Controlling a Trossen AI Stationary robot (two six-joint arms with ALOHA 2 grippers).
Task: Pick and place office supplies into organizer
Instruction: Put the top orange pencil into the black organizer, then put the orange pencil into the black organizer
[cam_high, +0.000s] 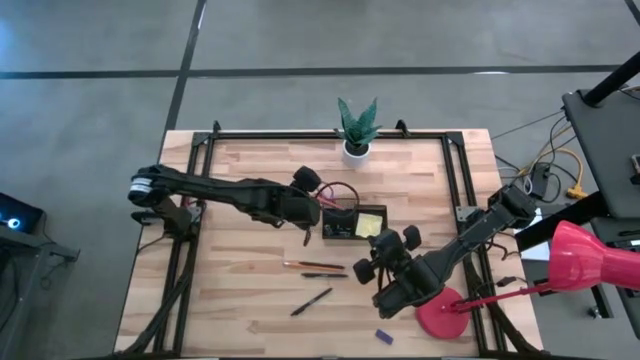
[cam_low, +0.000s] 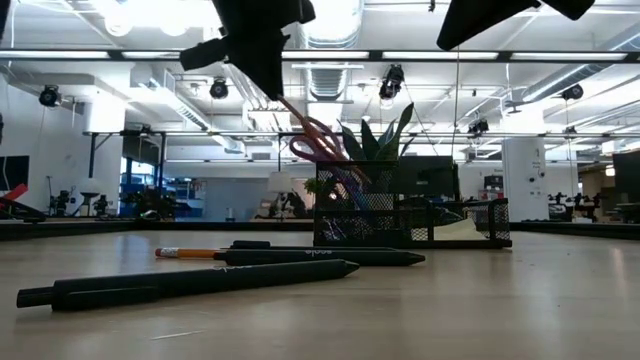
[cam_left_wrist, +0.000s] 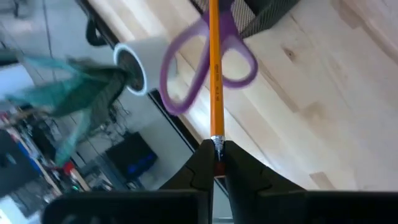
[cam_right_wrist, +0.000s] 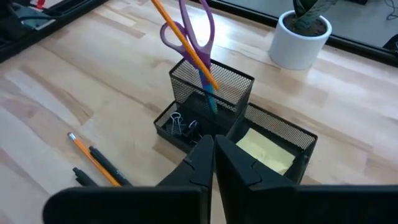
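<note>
The left gripper (cam_left_wrist: 216, 163) is hanging over the black wire-mesh organizer (cam_right_wrist: 214, 84), its fingers clamping an orange wooden pencil (cam_left_wrist: 215, 74) whose tip is entering the tall cup beside the purple-handled scissors (cam_right_wrist: 196, 31). Releasing at this tilt risks snagging the handles or tipping out. The right gripper (cam_right_wrist: 213, 155), fingers together, is waiting nearby above the worktop (cam_high: 250, 300).

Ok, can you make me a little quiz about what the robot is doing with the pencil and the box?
1. True or false: the left gripper is shut on an orange pencil.
2. Which thing stands in the organizer tall cup? A purple scissors. B plant. C lamp.
3. What colour is the sticky pad in the organizer's low compartment?
Key: 1 true; 2 A; 3 yellow.
</note>
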